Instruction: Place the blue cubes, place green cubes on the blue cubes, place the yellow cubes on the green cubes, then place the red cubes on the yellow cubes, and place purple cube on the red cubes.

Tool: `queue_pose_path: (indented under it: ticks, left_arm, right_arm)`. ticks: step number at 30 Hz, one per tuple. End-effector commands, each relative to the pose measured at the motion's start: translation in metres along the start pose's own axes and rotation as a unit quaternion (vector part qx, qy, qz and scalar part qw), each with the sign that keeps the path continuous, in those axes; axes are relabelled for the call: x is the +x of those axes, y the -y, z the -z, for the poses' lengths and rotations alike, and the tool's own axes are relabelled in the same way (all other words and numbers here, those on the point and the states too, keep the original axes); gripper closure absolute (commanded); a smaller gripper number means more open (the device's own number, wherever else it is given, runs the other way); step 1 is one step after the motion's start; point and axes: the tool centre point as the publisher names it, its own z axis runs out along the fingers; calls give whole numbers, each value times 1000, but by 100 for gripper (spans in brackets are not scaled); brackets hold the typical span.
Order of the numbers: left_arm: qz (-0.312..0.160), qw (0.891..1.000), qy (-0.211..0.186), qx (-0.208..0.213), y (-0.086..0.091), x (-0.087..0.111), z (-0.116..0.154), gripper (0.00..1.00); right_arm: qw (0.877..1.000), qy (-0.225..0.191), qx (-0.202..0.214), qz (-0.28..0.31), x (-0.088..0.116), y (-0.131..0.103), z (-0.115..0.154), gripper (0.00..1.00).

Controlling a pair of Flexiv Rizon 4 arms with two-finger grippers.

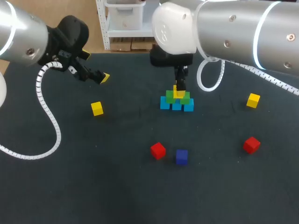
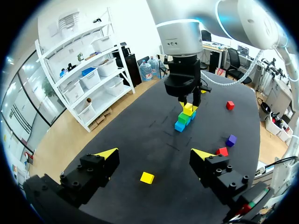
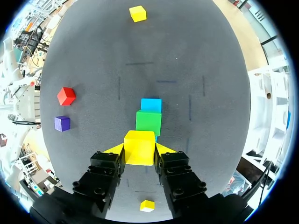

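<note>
Three blue cubes (image 1: 176, 106) stand in a row at the table's middle, with two green cubes (image 1: 171, 96) on top of them. My right gripper (image 1: 180, 87) comes straight down over this pile and is shut on a yellow cube (image 1: 177, 93) at the green cubes' top; whether the cube rests on them I cannot tell. In the right wrist view the yellow cube (image 3: 139, 147) sits between both fingers, with a green cube (image 3: 148, 122) and a blue cube (image 3: 151, 105) ahead. My left gripper (image 1: 100, 77) hangs open and empty at the far left, away from the pile (image 2: 186, 116).
Loose cubes lie around: a yellow one (image 1: 96, 108) at the left, under my left gripper (image 2: 154, 156), another yellow (image 1: 253, 100) at the right, red ones (image 1: 158, 150) (image 1: 251, 144) nearer the front, and a purple one (image 1: 181, 157) beside the left red.
</note>
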Motion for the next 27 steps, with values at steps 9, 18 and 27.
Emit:
queue_pose_path:
  ticks: [9, 18, 27]
  left_arm:
    - [-1, 1000, 2, 2, -1, 1, 1, 0]
    - [-1, 1000, 2, 2, -1, 1, 1, 0]
    - [-1, 1000, 2, 2, -1, 1, 1, 0]
  right_arm:
    - [1000, -1, 8, -1, 2, -4, -1, 0]
    - [999, 15, 20, -27, 20, -2, 12, 0]
    - [994, 48, 30, -97, 75, -5, 17, 0]
